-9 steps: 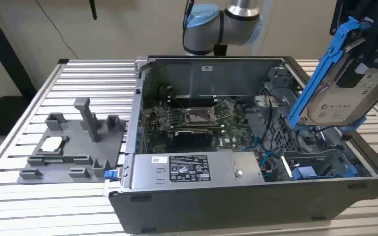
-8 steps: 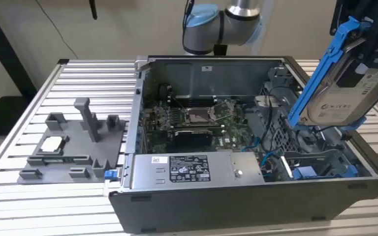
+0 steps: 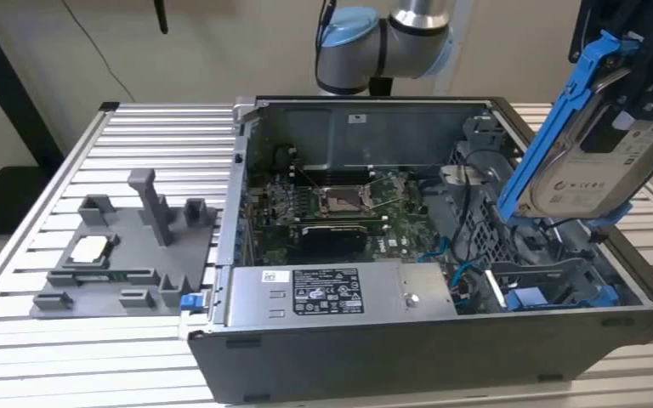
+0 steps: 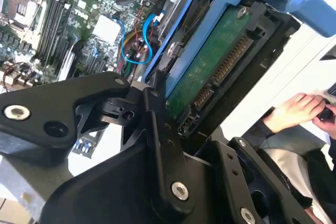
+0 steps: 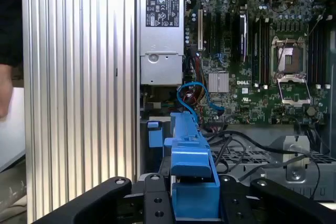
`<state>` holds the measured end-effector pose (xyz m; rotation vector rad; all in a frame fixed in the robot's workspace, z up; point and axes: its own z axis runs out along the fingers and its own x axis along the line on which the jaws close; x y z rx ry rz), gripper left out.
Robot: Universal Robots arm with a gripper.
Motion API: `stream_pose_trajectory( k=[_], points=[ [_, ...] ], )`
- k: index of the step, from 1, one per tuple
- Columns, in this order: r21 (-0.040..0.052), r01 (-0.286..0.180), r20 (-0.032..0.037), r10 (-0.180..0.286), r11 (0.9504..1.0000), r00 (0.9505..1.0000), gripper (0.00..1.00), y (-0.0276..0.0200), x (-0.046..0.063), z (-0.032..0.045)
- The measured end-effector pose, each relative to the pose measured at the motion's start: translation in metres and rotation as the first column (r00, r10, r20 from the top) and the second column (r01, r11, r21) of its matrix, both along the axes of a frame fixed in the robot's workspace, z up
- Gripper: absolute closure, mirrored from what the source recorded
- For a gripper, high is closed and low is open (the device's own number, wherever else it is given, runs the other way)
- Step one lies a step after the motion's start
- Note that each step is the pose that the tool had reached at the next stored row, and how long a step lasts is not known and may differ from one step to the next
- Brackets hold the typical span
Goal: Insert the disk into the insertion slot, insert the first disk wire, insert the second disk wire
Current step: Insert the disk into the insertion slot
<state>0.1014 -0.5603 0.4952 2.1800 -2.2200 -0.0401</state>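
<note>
The disk (image 3: 604,170) is a flat silver-grey drive with a white label, clipped in a bright blue plastic frame. It hangs tilted in the air, above that end of the open computer case (image 3: 417,357) which is at the exterior view's right. It does not touch the case. The pincer (image 5: 194,198) is pinching it, with one black finger (image 5: 157,203) on each side of the blue frame.

Below the disk, in the near corner of the case, is the insertion slot (image 3: 544,276), a grey metal bay with blue fittings, and nothing is inside it.

The exterior view shows the label side of the disk, and also the ribbed table (image 3: 133,365) with a grey fixture (image 3: 122,255) on it. The second wrist view shows the other side, a green circuit board (image 4: 210,61) with a row of connector pins, and a person's hand (image 4: 294,111) farther off. In the first wrist view the frame appears edge-on, over the drive-bay end of the case, with its far end at the blue cable (image 5: 191,95).
</note>
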Motion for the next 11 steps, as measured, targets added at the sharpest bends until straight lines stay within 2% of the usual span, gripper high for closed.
stream_pose_trajectory(
  k=[11],
  points=[
    [0.0, 0.0, 0.0004, 0.0, 1.0, 1.0, 0.67, 0.0, 0.0, -0.0058]
  ],
)
